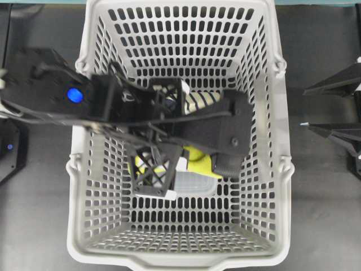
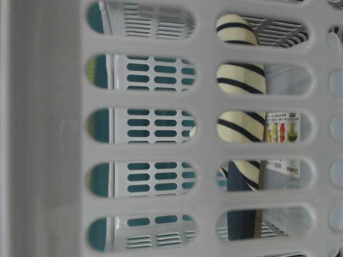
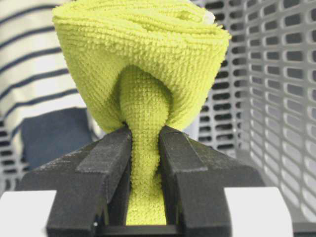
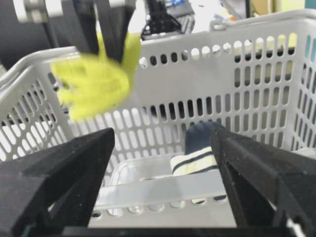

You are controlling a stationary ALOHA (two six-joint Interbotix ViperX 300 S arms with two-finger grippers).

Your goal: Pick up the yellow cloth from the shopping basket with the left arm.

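Observation:
The yellow cloth (image 3: 143, 59) is bunched, with a fold pinched between the black jaws of my left gripper (image 3: 144, 143). In the overhead view the left gripper (image 1: 186, 161) reaches into the light-grey shopping basket (image 1: 282, 169) from the left, and the cloth (image 1: 200, 159) shows between its lattice fingers. In the right wrist view the cloth (image 4: 94, 81) hangs blurred from the gripper near rim height, clear of the basket floor. My right gripper (image 1: 316, 108) is open and empty outside the basket's right side; its jaws (image 4: 163, 148) frame the basket wall (image 4: 197, 64).
A navy-and-cream striped slipper (image 1: 200, 100) lies in the basket behind the left gripper; it also shows in the table-level view (image 2: 238, 80) and the right wrist view (image 4: 197, 158). A clear plastic container (image 1: 194, 183) sits on the basket floor below the cloth.

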